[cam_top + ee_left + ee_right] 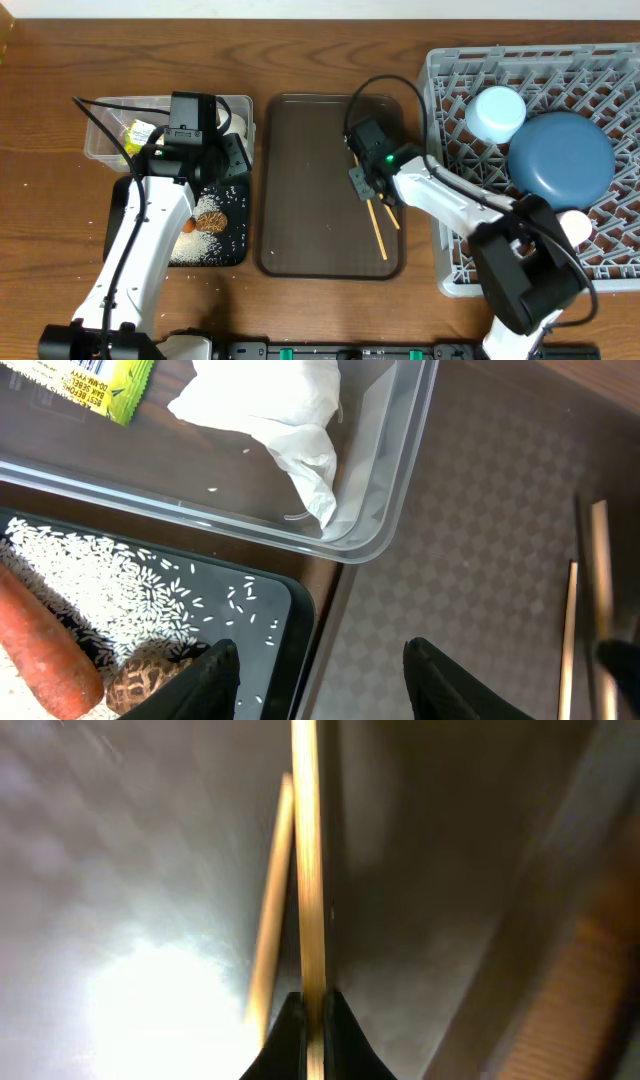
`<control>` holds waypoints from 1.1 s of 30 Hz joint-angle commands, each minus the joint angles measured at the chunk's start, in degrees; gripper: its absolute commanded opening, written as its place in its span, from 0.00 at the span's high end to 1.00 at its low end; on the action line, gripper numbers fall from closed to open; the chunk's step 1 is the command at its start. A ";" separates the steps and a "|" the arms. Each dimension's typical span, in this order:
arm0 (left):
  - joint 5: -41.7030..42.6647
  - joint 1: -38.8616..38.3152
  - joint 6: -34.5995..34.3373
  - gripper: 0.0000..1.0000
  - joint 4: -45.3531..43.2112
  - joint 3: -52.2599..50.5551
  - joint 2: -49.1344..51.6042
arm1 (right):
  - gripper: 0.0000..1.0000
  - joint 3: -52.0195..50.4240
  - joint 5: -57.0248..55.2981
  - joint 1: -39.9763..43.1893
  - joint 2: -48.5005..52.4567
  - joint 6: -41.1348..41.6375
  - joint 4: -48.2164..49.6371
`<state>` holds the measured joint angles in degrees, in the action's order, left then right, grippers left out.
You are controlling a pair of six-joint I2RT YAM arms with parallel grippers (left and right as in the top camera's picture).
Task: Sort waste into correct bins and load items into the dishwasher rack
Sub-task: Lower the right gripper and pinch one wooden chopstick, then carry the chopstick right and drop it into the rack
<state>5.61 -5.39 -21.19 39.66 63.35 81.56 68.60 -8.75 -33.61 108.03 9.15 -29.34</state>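
We are seeing the right claw [308, 1010] pinching one thin wooden chopstick [308, 870] over the textured brown tray [310, 180], with the second chopstick [268, 920] lying just beside it, blurred. The left claw [320, 675] is hanging open above the glossy black tray [292, 610], where rice [120, 580] and a carrot [40, 650] are lying, the carrot cut off by the frame. A crumpled napkin [280, 410] is resting in the clear tub [390, 510]. The grey lattice rack [600, 70] is holding a round blue plate [560, 155].

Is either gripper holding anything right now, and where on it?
The right gripper pinches one wooden chopstick near its middle; the left gripper is open, empty.
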 commanded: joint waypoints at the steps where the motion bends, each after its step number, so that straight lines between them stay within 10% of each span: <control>1: -0.28 0.17 -0.50 0.46 0.31 0.63 0.11 | 0.99 3.06 -0.22 0.44 -5.92 0.02 0.42; 33: -0.26 0.17 -0.52 0.46 0.39 0.63 0.11 | 0.99 2.84 -2.43 19.65 -13.09 3.04 -14.40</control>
<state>5.61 -5.39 -21.19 40.01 63.35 81.56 70.87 -10.74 -15.44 92.49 11.53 -43.81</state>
